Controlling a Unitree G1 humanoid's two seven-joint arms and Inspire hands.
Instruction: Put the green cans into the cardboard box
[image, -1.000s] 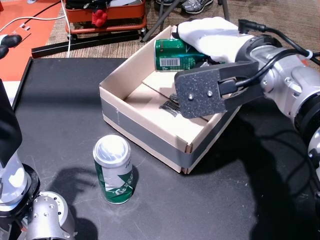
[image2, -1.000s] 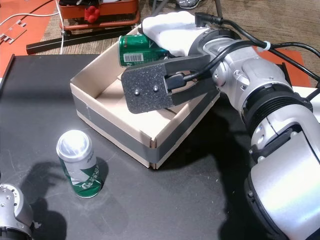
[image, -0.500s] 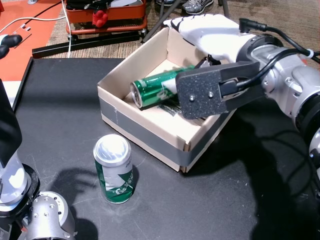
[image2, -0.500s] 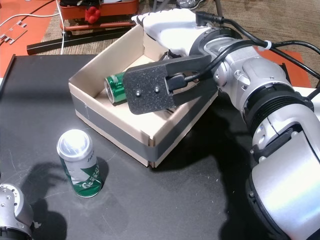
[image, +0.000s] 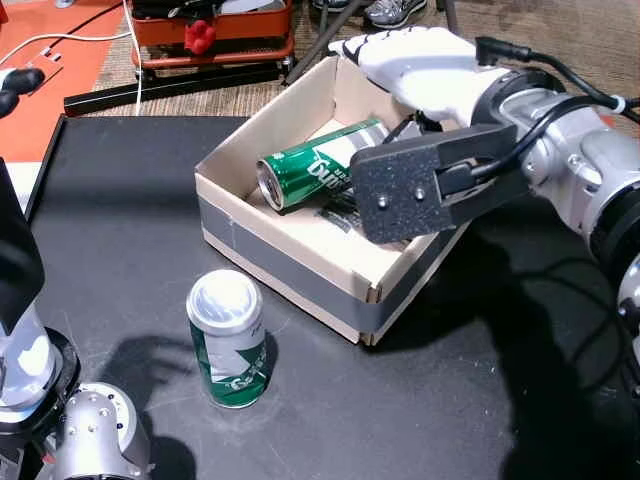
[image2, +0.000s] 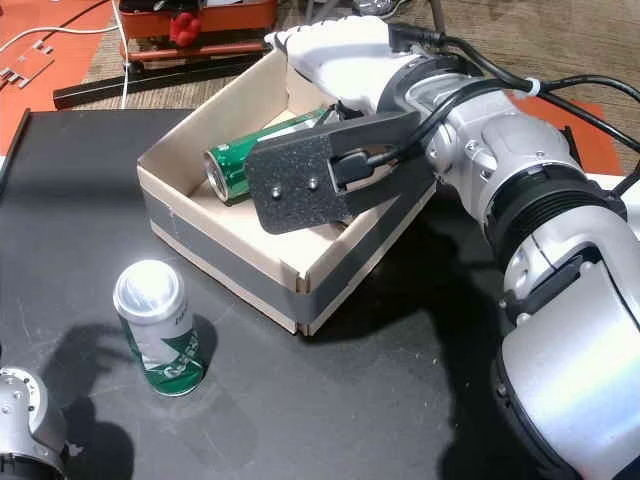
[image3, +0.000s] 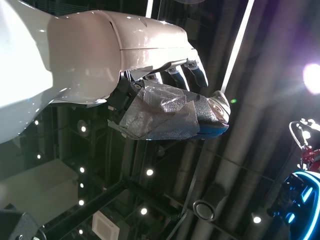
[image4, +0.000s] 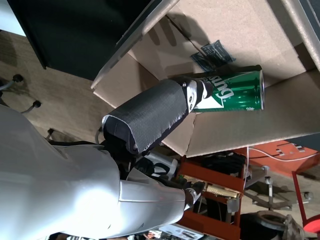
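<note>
- Inside the cardboard box (image: 300, 255), one green can (image: 315, 170) lies on its side on the box floor, clear of the right hand (image: 420, 55); this can counts as delivered.
- Above the box's far wall, the right hand sits with its fingers (image4: 145, 117) spread and holding nothing, which fits a release over the opening.
- Just in front of the box's near wall, the second green can (image: 228, 338) stands upright on the black surface (image: 120, 200), well placed for a side grasp.
- Left hand (image3: 150, 107): not over the box; fingers partly curled, no object visible; it is about half open.
- Judged remaining work: the upright can.
</note>
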